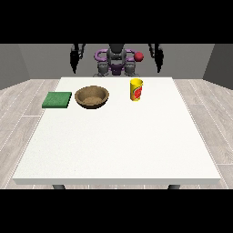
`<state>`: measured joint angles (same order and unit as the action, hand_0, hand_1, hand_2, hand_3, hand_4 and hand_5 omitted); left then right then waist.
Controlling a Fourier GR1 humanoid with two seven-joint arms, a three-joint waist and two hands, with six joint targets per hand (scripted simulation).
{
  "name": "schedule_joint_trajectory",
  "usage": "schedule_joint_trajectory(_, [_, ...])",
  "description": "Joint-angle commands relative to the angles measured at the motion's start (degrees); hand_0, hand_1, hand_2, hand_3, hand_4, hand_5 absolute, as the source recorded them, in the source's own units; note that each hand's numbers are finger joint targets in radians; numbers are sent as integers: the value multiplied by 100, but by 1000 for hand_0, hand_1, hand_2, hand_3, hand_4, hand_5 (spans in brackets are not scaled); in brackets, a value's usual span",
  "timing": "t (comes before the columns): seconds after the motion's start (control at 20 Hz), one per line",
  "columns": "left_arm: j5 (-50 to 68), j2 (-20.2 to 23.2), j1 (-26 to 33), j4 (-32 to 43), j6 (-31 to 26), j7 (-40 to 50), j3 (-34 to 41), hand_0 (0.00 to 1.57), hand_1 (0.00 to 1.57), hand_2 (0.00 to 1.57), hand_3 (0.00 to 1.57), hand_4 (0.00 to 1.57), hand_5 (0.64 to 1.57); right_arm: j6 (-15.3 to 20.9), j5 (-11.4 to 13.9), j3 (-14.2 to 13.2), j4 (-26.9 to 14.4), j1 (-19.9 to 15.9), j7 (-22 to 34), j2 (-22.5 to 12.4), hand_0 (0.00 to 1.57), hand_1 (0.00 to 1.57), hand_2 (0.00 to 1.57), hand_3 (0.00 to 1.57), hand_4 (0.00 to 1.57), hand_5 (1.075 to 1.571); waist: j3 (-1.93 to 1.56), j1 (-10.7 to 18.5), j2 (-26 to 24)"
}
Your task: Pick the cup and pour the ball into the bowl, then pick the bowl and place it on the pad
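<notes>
A white desk (113, 145) is shown. On it, a flat green pad (57, 99), a brown wooden bowl (92, 97) and a yellow cup (136, 89) marked with red are seen.

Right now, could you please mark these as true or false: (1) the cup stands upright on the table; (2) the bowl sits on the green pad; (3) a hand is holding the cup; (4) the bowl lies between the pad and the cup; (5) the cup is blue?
1. True: the yellow cup stands upright on the white table.
2. False: the brown bowl rests on the table beside the green pad, apart from it.
3. False: the hand at the view's left and the hand at the view's right both hang raised behind the table, away from the cup.
4. True.
5. False: it is yellow with a red mark.
</notes>
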<state>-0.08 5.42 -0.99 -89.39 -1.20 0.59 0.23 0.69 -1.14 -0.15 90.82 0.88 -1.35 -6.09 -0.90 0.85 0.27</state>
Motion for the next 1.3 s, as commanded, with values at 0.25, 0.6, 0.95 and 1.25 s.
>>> schedule_joint_trajectory(0.25, [79,238,-151,-630,-68,579,43,0,0,0,0,0,1557,-39,-49,-86,601,-65,632,-291,0,0,0,0,0,1569,96,-74,-1601])
schedule_joint_trajectory(0.6, [1196,421,-541,-1137,-193,1107,997,0,0,0,0,0,1548,-1297,-1554,-1212,691,301,519,-949,0,0,0,0,0,1571,90,-312,-830])
schedule_joint_trajectory(0.95, [723,124,-890,-302,-25,-305,926,0,0,0,0,0,1539,-1336,-1428,-1288,460,-362,105,-881,0,0,0,0,0,1569,90,-397,100])
schedule_joint_trajectory(1.25, [462,-98,-895,523,-56,-1608,867,0,0,0,0,0,1524,-1284,-1119,-1080,103,-456,-493,-580,0,0,0,0,0,1570,92,-472,638])
